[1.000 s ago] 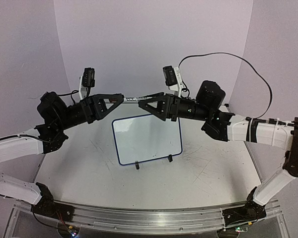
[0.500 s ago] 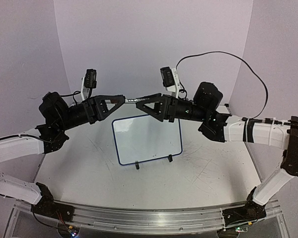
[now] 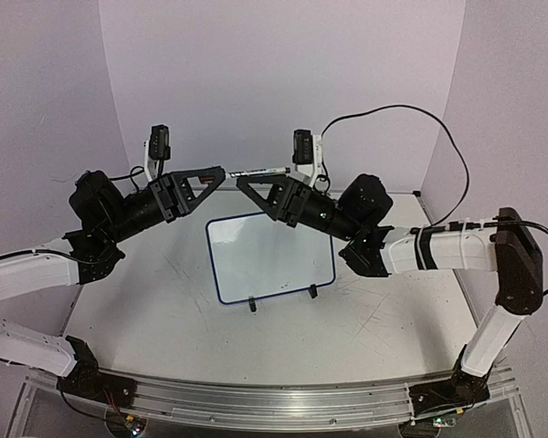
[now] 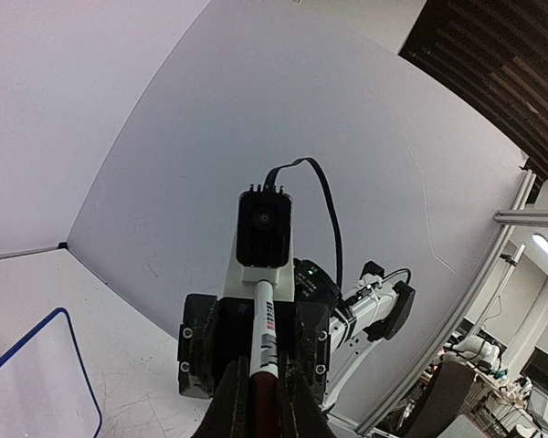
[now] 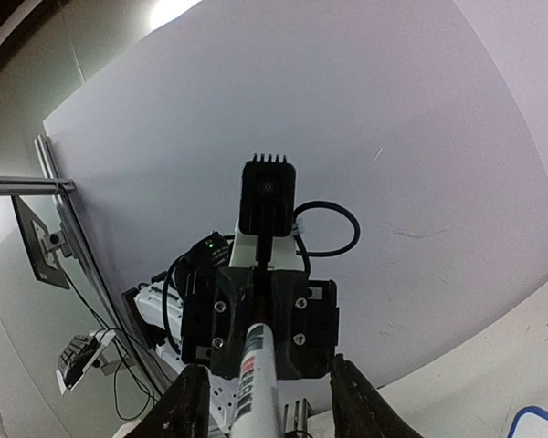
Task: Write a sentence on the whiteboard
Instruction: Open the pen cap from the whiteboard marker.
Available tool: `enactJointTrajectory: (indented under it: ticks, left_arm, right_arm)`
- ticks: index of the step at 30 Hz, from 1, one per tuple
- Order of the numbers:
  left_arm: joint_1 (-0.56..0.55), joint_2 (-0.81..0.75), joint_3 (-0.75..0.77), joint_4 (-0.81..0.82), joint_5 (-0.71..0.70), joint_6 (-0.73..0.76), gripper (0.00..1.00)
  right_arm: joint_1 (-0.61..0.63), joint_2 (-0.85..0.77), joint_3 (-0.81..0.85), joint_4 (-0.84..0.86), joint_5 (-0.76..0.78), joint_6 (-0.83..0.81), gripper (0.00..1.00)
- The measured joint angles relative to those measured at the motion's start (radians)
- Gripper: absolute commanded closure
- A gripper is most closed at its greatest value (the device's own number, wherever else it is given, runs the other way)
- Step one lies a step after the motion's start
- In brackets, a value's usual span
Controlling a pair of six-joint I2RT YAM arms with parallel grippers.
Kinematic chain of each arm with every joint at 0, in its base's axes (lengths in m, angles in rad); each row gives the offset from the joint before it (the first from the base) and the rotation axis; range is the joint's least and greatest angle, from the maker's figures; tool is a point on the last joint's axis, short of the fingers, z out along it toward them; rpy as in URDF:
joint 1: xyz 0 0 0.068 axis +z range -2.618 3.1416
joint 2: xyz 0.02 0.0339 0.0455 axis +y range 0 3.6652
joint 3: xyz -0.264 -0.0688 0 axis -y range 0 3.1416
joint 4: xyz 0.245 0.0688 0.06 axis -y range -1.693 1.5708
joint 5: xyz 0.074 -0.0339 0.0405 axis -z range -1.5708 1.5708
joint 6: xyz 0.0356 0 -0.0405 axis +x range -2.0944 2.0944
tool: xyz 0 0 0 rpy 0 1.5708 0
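Note:
The whiteboard (image 3: 269, 255) stands on its two black feet mid-table, its face blank white; the sentence is out of view. Its blue-rimmed corner shows in the left wrist view (image 4: 36, 383) and the right wrist view (image 5: 541, 423). A white marker (image 3: 260, 171) is held level in the air above the board's far edge. My left gripper (image 3: 221, 173) is shut on one end of it (image 4: 265, 333). My right gripper (image 3: 242, 184) faces the left one tip to tip, open, and its fingers (image 5: 187, 401) straddle the marker (image 5: 254, 379) without touching it.
The scratched white tabletop (image 3: 164, 301) spreads around the board. Pale walls close off the back and both sides. A black cable (image 3: 393, 114) loops up from the right wrist camera. A metal rail (image 3: 256, 397) runs along the near edge.
The right arm has swung left and up, sliding its fingers along the marker toward the left gripper, and its jaws have narrowed. The left gripper has risen a little with the marker.

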Motion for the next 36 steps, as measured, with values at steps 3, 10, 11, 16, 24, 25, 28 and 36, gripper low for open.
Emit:
enactJointTrajectory:
  ticks: [3, 10, 11, 16, 24, 25, 28, 36]
  left_arm:
    - [0.000, 0.004, 0.000, 0.000, -0.006, -0.006, 1.00]
    - [0.000, 0.011, 0.002, 0.003, -0.008, -0.017, 1.00]
    - [0.000, 0.011, 0.002, 0.003, -0.009, -0.017, 1.00]
    - [0.000, 0.011, 0.002, 0.005, -0.015, -0.017, 1.00]
    - [0.000, 0.011, 0.002, 0.005, -0.016, -0.017, 1.00]
    - [0.000, 0.011, 0.002, 0.005, -0.016, -0.017, 1.00]
    - [0.000, 0.011, 0.002, 0.005, -0.021, -0.018, 1.00]
    - [0.000, 0.011, 0.002, 0.005, -0.025, -0.021, 1.00]
  right_arm:
    - [0.012, 0.034, 0.019, 0.030, 0.048, 0.009, 0.61]
    - [0.025, 0.060, 0.056, 0.076, 0.113, 0.020, 0.73]
    - [0.025, 0.063, 0.062, 0.082, 0.116, 0.022, 0.73]
    - [0.027, 0.069, 0.067, 0.093, 0.117, 0.032, 0.70]
    - [0.027, 0.081, 0.074, 0.101, 0.099, 0.045, 0.70]
    - [0.027, 0.087, 0.080, 0.103, 0.094, 0.048, 0.69]
    - [0.026, 0.102, 0.090, 0.111, 0.091, 0.057, 0.68]
    - [0.026, 0.108, 0.104, 0.115, 0.091, 0.067, 0.86]
